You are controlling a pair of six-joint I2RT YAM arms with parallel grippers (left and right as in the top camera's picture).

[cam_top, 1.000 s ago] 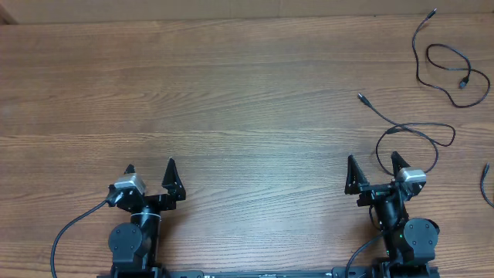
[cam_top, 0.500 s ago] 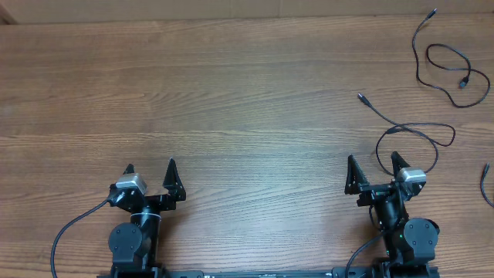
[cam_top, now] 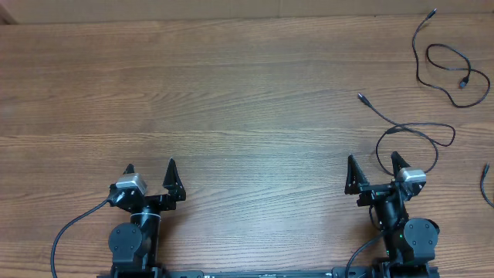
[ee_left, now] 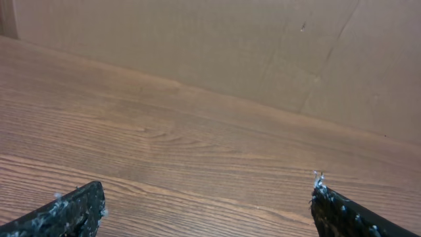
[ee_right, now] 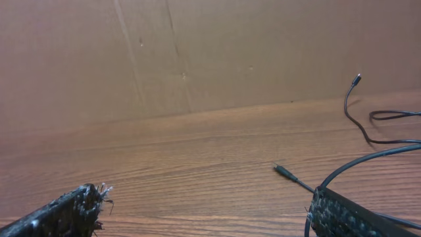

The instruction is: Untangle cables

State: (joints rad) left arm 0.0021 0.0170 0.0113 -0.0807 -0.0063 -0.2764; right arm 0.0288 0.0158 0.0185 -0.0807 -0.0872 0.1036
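The cables [cam_top: 417, 135], thin black cords with small plugs, are seen lying in separate loose loops at the far right of the wood-grain table [cam_top: 231, 93], suggesting little untangling remains. Both the left gripper [cam_top: 150, 171] and right gripper [cam_top: 373, 166] are parked near the front edge, jaws spread wide and empty.

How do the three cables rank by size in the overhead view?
1. Middle cable, by the right gripper: widest sprawl.
2. Corner cable: slightly less spread, though coiled, so its true length is unsure.
3. Edge cable: smallest, but cut off by the frame.
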